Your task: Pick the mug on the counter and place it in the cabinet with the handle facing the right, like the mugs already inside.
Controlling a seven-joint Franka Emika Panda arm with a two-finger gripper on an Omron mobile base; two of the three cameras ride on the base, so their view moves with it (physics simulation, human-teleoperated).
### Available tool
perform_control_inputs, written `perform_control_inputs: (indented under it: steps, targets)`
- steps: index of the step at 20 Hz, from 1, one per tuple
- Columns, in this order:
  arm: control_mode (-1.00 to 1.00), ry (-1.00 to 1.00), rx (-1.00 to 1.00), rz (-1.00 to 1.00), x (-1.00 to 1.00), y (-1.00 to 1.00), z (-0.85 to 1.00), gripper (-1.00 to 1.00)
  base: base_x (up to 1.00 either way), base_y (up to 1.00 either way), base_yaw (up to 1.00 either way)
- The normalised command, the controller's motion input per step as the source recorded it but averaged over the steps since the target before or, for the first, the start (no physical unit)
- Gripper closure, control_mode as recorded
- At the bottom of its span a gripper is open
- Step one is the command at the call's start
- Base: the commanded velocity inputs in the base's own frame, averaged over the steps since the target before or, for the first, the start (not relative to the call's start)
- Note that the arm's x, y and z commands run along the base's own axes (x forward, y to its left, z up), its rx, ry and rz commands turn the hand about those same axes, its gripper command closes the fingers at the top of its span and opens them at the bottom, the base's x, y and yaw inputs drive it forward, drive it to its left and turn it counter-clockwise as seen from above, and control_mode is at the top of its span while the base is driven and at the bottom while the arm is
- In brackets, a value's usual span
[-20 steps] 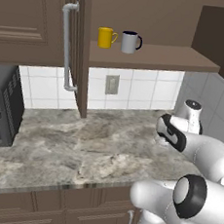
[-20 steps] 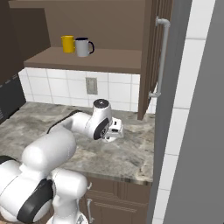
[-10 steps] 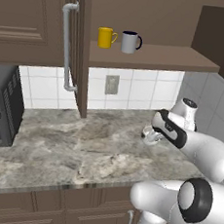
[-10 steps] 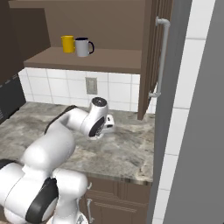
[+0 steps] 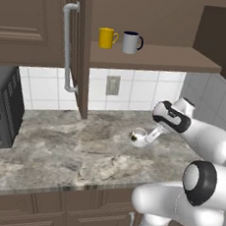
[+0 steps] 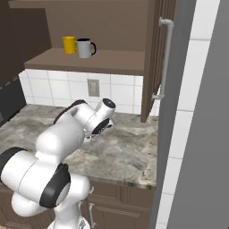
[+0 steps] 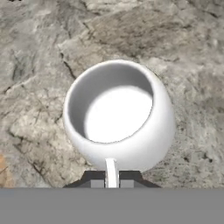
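Above grey-brown marbled stone counter (image 5: 57, 148): gripper (image 7: 111, 178) pinching, fingers fully closed, thin white handle (image 7: 110, 170) of squat white mug (image 7: 118, 116), carrying it tilted, allowing reorientation toward dark wooden cabinet (image 5: 155, 57).

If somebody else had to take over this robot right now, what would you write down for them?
Gripper: shut on the white mug's handle.
White mug: held tilted just above the counter, opening facing the hand camera.
Cabinet: door open; yellow mug and grey mug on the shelf, handles to the right.
Done: mug gripped.
Left: raise it to the shelf, set it upright beside the others with the handle facing right, release.
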Motion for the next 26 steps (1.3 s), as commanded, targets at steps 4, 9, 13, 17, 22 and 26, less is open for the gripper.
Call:
perform_control_inputs:
  steps: [4, 9, 13, 17, 22, 26]
  targets:
    - [-1.00, 0.05, 0.16, 0.34, 0.06, 0.27, 0.00, 1.00, 0.00, 0.00, 0.00]
    - [-1.00, 0.03, 0.11, 0.26, 0.00, 0.19, 0.14, 1.00, 0.00, 0.00, 0.00]
    - [-1.00, -0.03, 0.04, 0.19, -0.05, 0.19, 0.23, 1.00, 0.00, 0.00, 0.00]
    - [-1.00, -0.14, 0.00, 0.10, -0.27, 0.20, 0.11, 1.00, 0.00, 0.00, 0.00]
    - [-1.00, -0.19, 0.00, 0.01, -0.43, 0.18, 0.06, 1.00, 0.00, 0.00, 0.00]
    - [-1.00, -0.02, 0.05, 0.00, -0.14, 0.18, 0.25, 1.00, 0.00, 0.00, 0.00]
